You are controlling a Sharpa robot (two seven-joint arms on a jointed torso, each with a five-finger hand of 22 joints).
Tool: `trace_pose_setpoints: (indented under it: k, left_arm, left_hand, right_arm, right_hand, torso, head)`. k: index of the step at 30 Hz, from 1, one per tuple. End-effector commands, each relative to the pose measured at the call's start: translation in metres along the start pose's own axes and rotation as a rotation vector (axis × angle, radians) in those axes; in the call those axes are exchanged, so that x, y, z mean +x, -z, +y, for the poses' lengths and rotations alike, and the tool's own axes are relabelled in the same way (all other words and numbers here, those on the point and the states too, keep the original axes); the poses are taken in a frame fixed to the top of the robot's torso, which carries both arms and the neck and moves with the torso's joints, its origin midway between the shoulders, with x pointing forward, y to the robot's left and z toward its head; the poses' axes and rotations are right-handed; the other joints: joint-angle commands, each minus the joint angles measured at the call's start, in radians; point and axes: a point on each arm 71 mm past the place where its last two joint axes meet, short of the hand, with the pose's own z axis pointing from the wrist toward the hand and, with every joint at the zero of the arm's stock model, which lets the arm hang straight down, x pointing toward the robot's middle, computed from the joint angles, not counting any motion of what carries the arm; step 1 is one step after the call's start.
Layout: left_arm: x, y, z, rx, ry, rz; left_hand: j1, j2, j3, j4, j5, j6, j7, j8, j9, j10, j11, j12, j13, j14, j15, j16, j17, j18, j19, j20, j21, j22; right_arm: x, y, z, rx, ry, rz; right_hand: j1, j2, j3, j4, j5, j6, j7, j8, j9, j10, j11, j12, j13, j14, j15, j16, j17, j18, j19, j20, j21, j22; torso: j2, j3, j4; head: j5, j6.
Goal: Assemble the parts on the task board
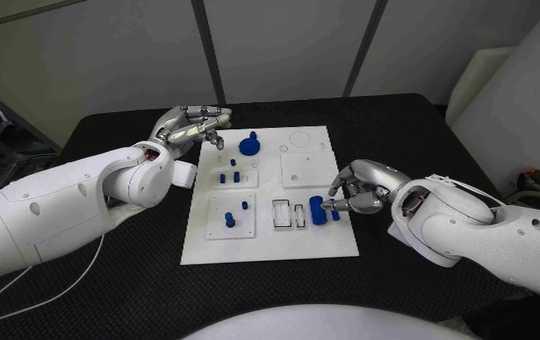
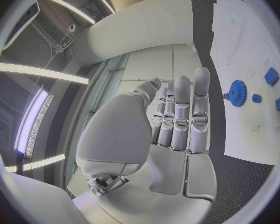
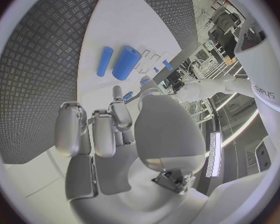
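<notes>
Your white rectangular task board (image 1: 270,239) lies in the middle of the black table (image 1: 394,122), and the job looks only partly done. A blue toothed gear with a knob (image 1: 249,147) already stands near the board's far edge, and several small blue pegs (image 1: 229,177) stand upright in the sub-plates on the robot's left half of the board. A thick blue cylinder (image 1: 318,210) and a slimmer blue pin (image 1: 335,215) rest loose near the board's right edge, just beside two empty rectangular slots (image 1: 289,214); in the right wrist view they sit side by side. The round recess (image 1: 303,139) at the far side also looks unfilled.

Your right hand (image 1: 358,188) sits over the board's right edge, fingers curled inward close to the cylinder; you cannot tell from these pictures whether they actually pinch anything, though a bit of blue shows near the fingertips in the right wrist view. Your left hand (image 1: 193,128) hovers at the board's far left corner, fingers extended side by side and holding nothing.

By my reading, what remains is seating the loose cylinder and pin, and filling the open slots
</notes>
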Motion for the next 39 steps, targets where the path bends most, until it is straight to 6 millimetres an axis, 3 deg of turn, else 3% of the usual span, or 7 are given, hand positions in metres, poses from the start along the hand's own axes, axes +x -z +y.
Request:
trace_pose_setpoints:
  k: [1,5,11,22,39]
  left_arm:
    - [0.001,0.0,-0.002,0.008,0.004,0.006]
    - [0.001,0.0,-0.002,0.009,0.004,0.006]
    - [0.001,0.0,-0.002,0.009,0.005,0.007]
    - [0.002,0.0,-0.002,0.009,0.006,0.01]
    - [0.003,0.0,-0.001,0.006,0.008,0.014]
  left_hand:
    - [-0.001,0.007,-0.005,0.0,-0.001,-0.009,0.001,0.005,-0.001,-0.004,0.0,0.004,0.001,-0.007,0.001,-0.002,-0.001,0.02,-0.007,0.0,-0.004,-0.001]
    - [-0.001,0.007,-0.005,0.0,-0.001,-0.009,0.001,0.005,-0.001,-0.004,0.0,0.004,0.001,-0.007,0.001,-0.002,-0.001,0.02,-0.007,0.0,-0.004,-0.001]
    - [-0.001,0.007,-0.005,0.0,-0.001,-0.009,0.001,0.005,-0.001,-0.004,0.0,0.004,0.001,-0.007,0.001,-0.002,-0.001,0.02,-0.007,0.0,-0.004,-0.001]
    - [-0.001,0.008,-0.006,0.0,-0.001,-0.009,0.001,0.005,-0.001,-0.004,0.0,0.005,0.001,-0.008,0.001,-0.001,-0.002,0.02,-0.007,0.0,-0.005,-0.001]
    - [-0.001,0.008,-0.006,0.0,-0.001,-0.009,0.001,0.005,-0.001,-0.004,0.0,0.005,0.001,-0.008,0.001,-0.001,-0.002,0.02,-0.007,0.0,-0.005,-0.001]
  right_arm:
    - [0.007,0.0,0.001,0.014,0.051,0.025]
    - [0.012,-0.001,0.003,0.006,0.051,0.03]
    - [0.016,-0.005,0.006,0.003,0.058,0.028]
    - [0.023,-0.014,0.005,0.034,0.059,0.055]
    - [0.041,-0.023,0.01,0.071,0.062,0.1]
  right_hand:
    - [-0.006,0.002,-0.007,-0.001,-0.005,-0.009,0.0,0.004,0.002,0.004,0.0,0.003,0.002,0.062,0.002,0.004,0.003,-0.019,0.006,-0.001,0.006,0.007]
    - [-0.005,0.003,-0.008,-0.001,-0.004,-0.01,0.0,0.005,0.002,0.004,0.0,0.004,0.002,0.062,0.002,0.005,0.004,-0.019,0.006,-0.001,0.006,0.007]
    - [-0.005,0.006,-0.011,-0.001,-0.002,-0.011,0.0,0.007,0.004,0.003,0.001,0.003,0.003,0.062,0.002,0.005,0.005,-0.019,0.006,0.0,0.006,0.007]
    - [-0.017,0.025,-0.025,0.0,0.007,-0.02,0.001,0.019,0.011,-0.001,0.002,0.0,0.006,0.061,0.004,0.006,0.005,-0.018,0.004,0.001,0.005,0.006]
    - [-0.018,0.045,-0.035,-0.002,0.001,-0.028,0.001,0.03,0.018,-0.003,0.002,0.0,0.012,0.061,0.004,0.007,0.008,-0.018,0.002,0.002,0.005,0.006]
  torso:
    - [0.001,-0.0004,0.0012]
    - [0.0,0.0007,-0.0004]
    - [0.001,0.0,0.0024]
    - [0.002,-0.0006,0.0023]
    - [0.001,-0.0008,0.002]
  head:
    - [-0.001,-0.002]
    - [0.0,-0.003]
    - [0.002,-0.004]
    - [0.013,-0.007]
    - [0.017,-0.015]
